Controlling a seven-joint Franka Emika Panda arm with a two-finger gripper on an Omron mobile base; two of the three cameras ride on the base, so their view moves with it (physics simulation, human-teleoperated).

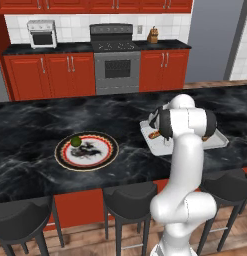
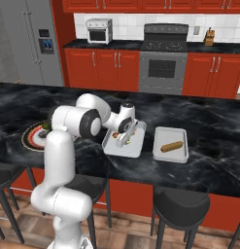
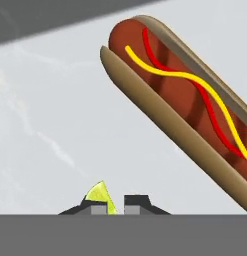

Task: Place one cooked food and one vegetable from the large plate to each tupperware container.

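Close to the hand camera, the gripper (image 3: 111, 202) sits low inside a light-grey tray (image 3: 55, 110). Its two dark tips stand almost together, with only a narrow gap, and a small yellow-green wedge of food (image 3: 101, 195) shows at the left tip. Whether the tips still pinch the wedge or merely touch it cannot be told. Just beyond lies a hot dog (image 3: 180, 107) in a bun, striped with yellow and red sauce, running slantwise across the tray floor.

From the right base camera, the arm reaches down into the nearer tray (image 2: 122, 146) on the black marble counter (image 2: 209, 121). A second tray (image 2: 171, 146) lies just beside it, holding a long brown piece of food (image 2: 171, 146).

From the left base camera, the large plate (image 1: 87, 150) rests on the counter well apart from the trays, with a round green vegetable (image 1: 75, 141) on its far left edge.

Farther back stand red cabinets (image 1: 50, 75), a steel oven (image 1: 117, 67), a toaster oven (image 1: 42, 33) and a knife block (image 1: 153, 35).
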